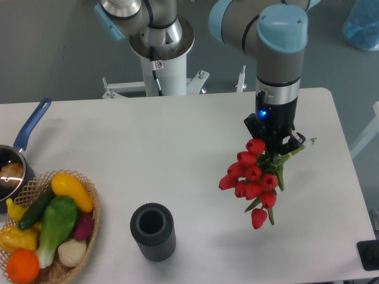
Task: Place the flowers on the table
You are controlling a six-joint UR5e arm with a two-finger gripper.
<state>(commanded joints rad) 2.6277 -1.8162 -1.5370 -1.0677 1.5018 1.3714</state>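
While the gripper [277, 144] clamps the flowers [253, 180] by their stems, lower them gently; release onto bare table [177, 142] right of the vase [153, 231].

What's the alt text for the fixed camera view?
The tool holds a bunch of red flowers above the right side of a white table. A dark cylindrical vase stands front-centre; a basket of vegetables and a blue-handled pan sit left.
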